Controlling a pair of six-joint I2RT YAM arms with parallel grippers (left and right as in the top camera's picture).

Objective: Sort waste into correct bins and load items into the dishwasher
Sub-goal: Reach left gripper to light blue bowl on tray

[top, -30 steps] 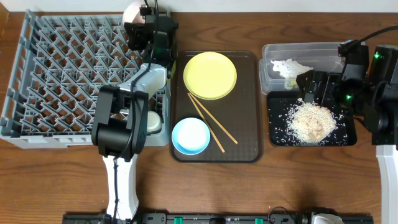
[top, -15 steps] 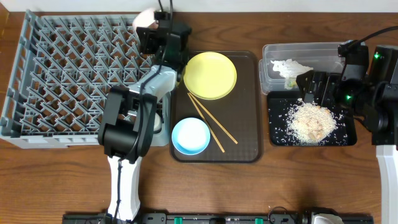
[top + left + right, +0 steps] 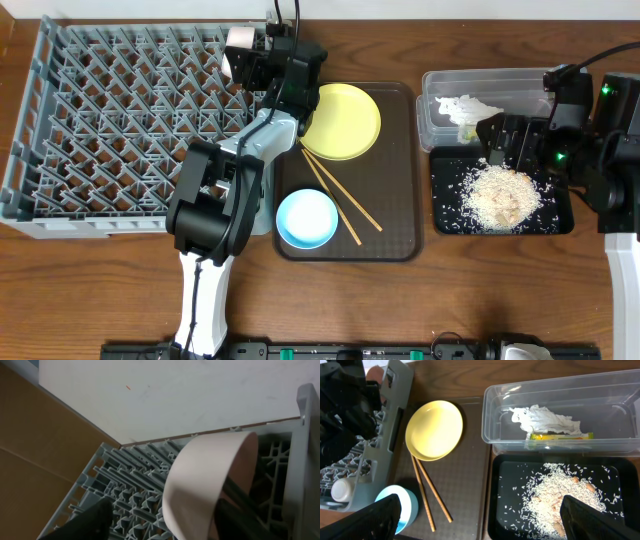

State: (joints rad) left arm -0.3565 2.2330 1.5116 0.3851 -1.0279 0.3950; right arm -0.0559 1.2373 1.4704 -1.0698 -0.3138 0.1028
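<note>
Left wrist view: the left jaws stand parted astride the wall of the white bowl (image 3: 210, 475), the outer finger clear of it, so nothing looks gripped. Below and beyond them lies the dish rack (image 3: 130, 495). Loading is in hand; the next move, I judge, is backing out without toppling the bowl. Its seating on the pegs is hidden. Farther off, the right jaws gape empty above the black tray (image 3: 506, 472).

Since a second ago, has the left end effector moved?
Yes. Overhead, the left end effector has shifted right along the back edge of the grey rack toward the yellow plate, the arm now overlapping the plate's left rim.
</note>
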